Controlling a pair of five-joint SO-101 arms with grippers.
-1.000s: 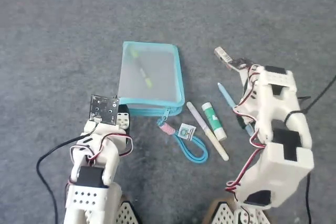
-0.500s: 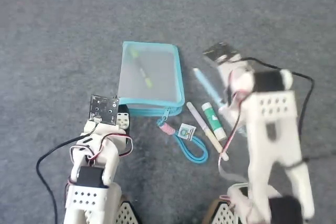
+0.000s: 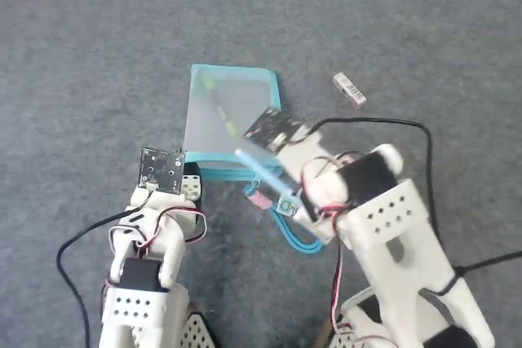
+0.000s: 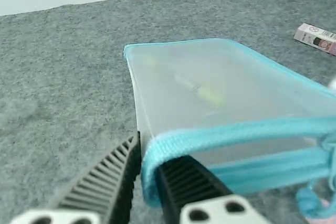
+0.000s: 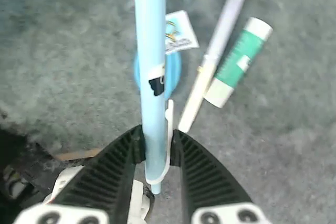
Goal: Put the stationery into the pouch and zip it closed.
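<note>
A translucent pouch (image 3: pixel 232 116) with teal trim lies mid-table, a green highlighter (image 3: pixel 227 120) inside it. My left gripper (image 3: pixel 193 170) is shut on the pouch's near corner; in the left wrist view the teal edge (image 4: pixel 210 137) sits pinched in that gripper (image 4: pixel 149 156). My right gripper (image 5: pixel 156 137) is shut on a light blue pen (image 5: pixel 149 51). In the high view the blue pen (image 3: pixel 259 169) is held slanted above the pouch's zipper edge, tip toward the pouch. Below it lie a white pen (image 5: pixel 212 72) and a green glue stick (image 5: pixel 239 61).
A small pink-and-white box (image 3: pixel 349 89) lies on the grey carpet right of the pouch. A blue strap loop (image 3: pixel 300 240) with a square tag (image 5: pixel 178 38) and a pink zipper pull (image 3: pixel 259 199) trail from the pouch toward the right arm.
The right arm has swung left from the table's right side, carrying the blue pen to the pouch's zipper edge. The left arm and pouch have stayed still.
</note>
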